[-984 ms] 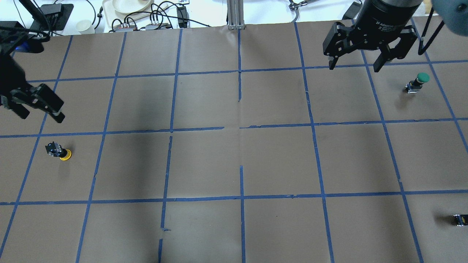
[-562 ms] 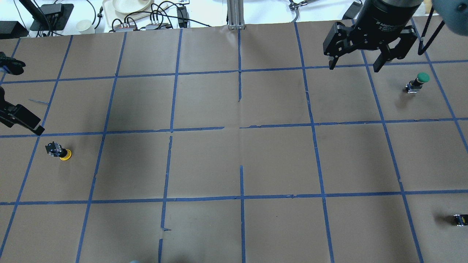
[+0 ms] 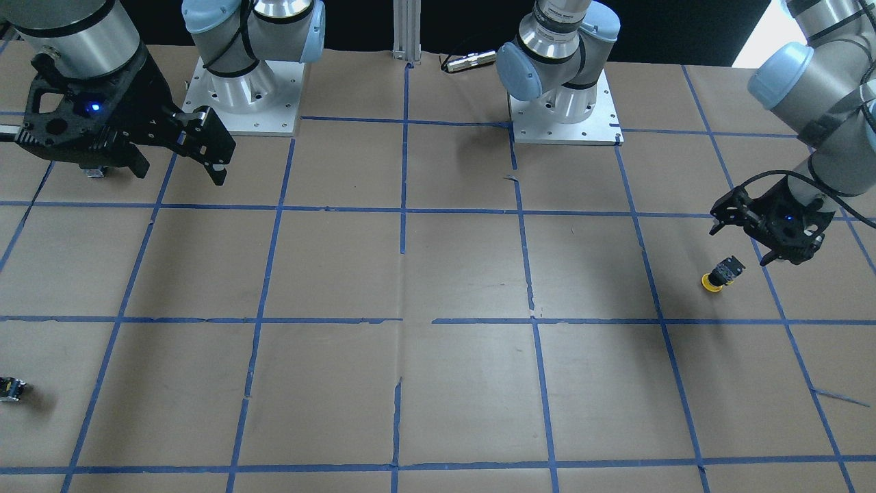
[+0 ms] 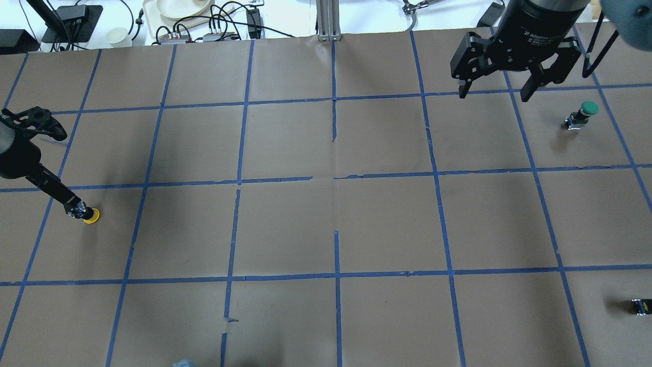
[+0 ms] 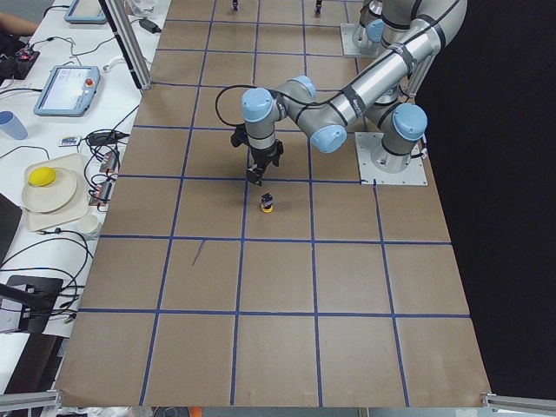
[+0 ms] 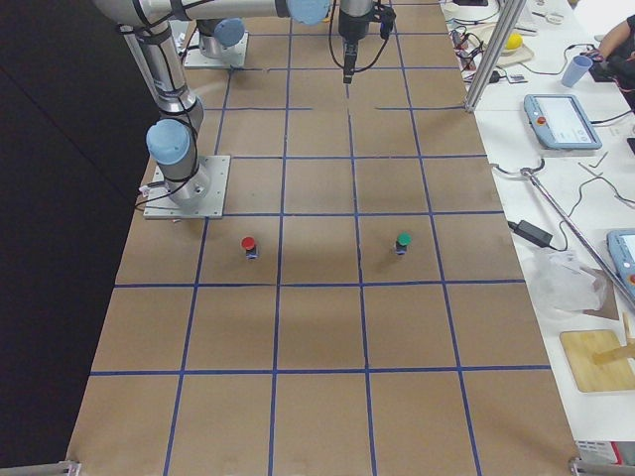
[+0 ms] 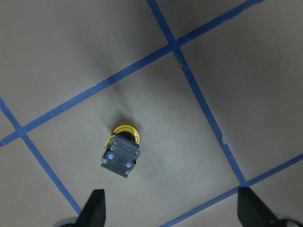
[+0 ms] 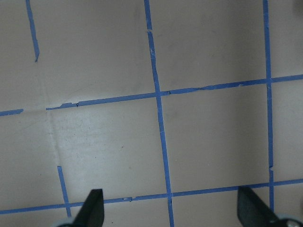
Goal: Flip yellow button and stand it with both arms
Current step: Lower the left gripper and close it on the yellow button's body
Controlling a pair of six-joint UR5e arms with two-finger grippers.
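Note:
The yellow button (image 4: 90,217) stands upside down near the table's left edge, black body (image 7: 120,159) toward my left gripper, yellow cap (image 7: 126,133) away from it. It also shows in the front-facing view (image 3: 717,276) and the left exterior view (image 5: 268,205). My left gripper (image 4: 69,171) is open and empty, hovering just above and behind the button; in the wrist view (image 7: 173,210) the button stands ahead between its fingers, untouched. My right gripper (image 4: 493,95) is open and empty, held high over the far right of the table.
A green-capped button (image 4: 583,114) stands at the far right, beside the right gripper. A red-capped button (image 6: 248,244) stands near the right arm's base. Its dark body shows at the near right edge of the top view. Blue tape lines grid the brown table (image 4: 336,224).
My left gripper has swung in from the upper left and come down over the yellow button, still open. The button and the right arm have not moved.

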